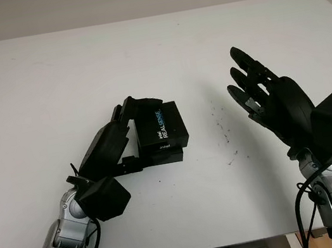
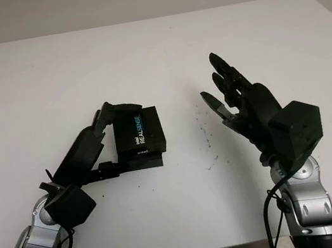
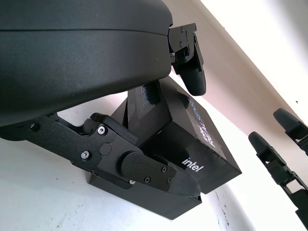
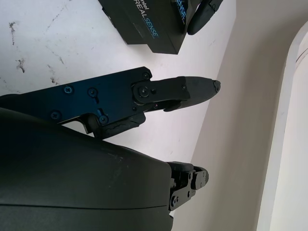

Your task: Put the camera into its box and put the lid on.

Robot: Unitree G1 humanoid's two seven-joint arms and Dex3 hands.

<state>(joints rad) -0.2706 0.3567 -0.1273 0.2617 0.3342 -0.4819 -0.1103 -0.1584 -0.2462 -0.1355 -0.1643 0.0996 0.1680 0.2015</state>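
Bare table around box; left robot hand flanks it.

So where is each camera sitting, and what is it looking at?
Left eye view: on the head, looking down at the white table; left hand on the black box, right hand open beside it.
Right eye view: same scene from slightly aside, both arms rising from below.
Left wrist view: at the left wrist, fingers against the box lid.
Right wrist view: at the right wrist, past its fingers.
Shared: all four show the box.
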